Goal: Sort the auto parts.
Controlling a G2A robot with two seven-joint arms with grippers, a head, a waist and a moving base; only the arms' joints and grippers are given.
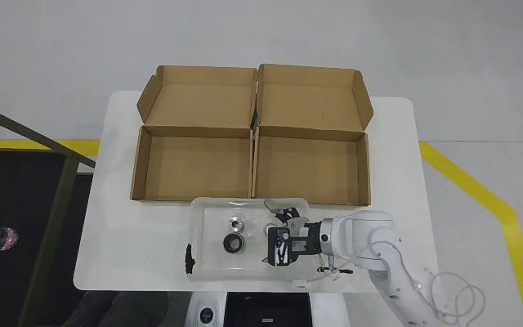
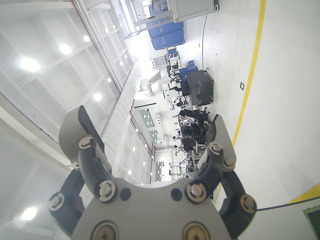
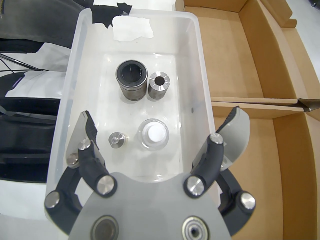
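Observation:
A clear plastic bin [image 3: 203,58] [image 1: 200,214] at the table's front edge holds several metal parts. A large dark sleeve bearing [image 3: 131,79] [image 1: 234,243] stands upright beside a smaller steel bushing [image 3: 159,85] [image 1: 237,223]. Closer to my right gripper lie a small knob-like steel piece [image 3: 118,140] and a clear round cap with a white centre [image 3: 153,134]. My right gripper [image 3: 162,126] [image 1: 278,245] hovers open over the bin's right end, empty. My left gripper [image 2: 150,128] is open and empty, pointing up into the room.
Two open cardboard boxes [image 1: 194,167] [image 1: 310,170] sit side by side behind the bin, lids folded back. Black tape [image 3: 110,13] and a white label [image 3: 131,28] mark the bin's far end. The white table [image 1: 122,221] has free room at the left.

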